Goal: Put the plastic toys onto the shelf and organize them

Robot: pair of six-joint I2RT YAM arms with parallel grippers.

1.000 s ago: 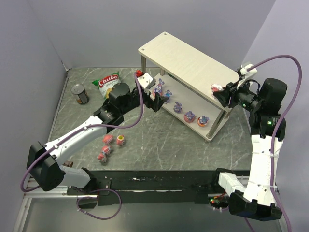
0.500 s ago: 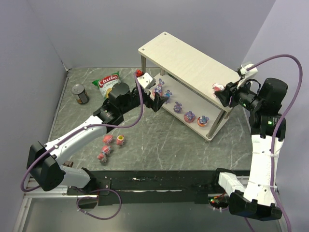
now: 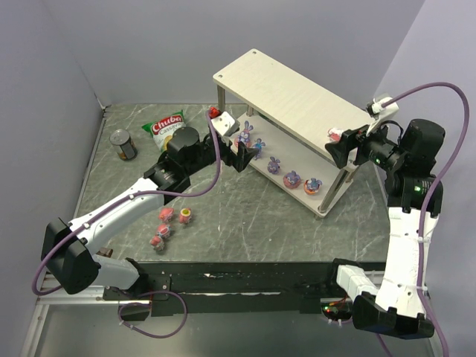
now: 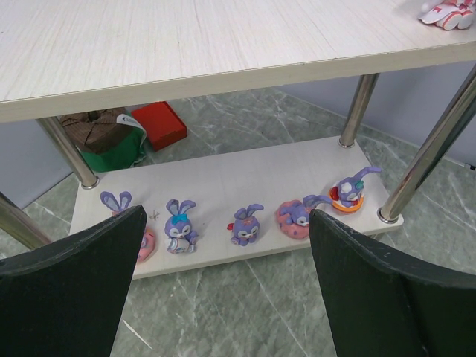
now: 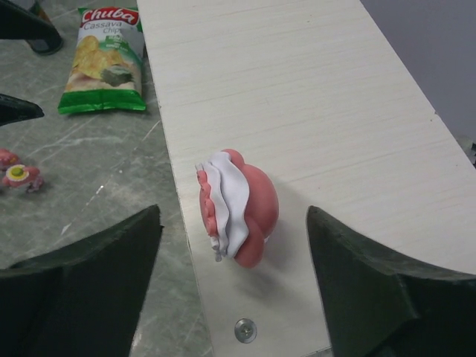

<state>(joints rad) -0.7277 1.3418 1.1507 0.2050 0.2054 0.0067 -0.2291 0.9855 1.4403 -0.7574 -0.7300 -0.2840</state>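
Right gripper (image 3: 338, 154) wide open, off pink toy (image 5: 242, 208) on shelf (image 3: 282, 89) top near bench right edge; we back straight out. Left gripper (image 3: 242, 158) open, empty.

A finger (image 4: 71, 286) of the left gripper (image 4: 227, 219) partly hides the leftmost bunny toy (image 4: 116, 201) on the lower board (image 4: 223, 175); a pink toy (image 4: 446, 11) on the top board (image 4: 186, 37) is cropped at the frame's edge.

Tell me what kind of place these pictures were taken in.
Probably a robot test bench in a lab, not a home: a left arm and right arm bolted at the table edge, plain walls boxing it in, and staged props: a small shelf, toy figurines, a chip bag.
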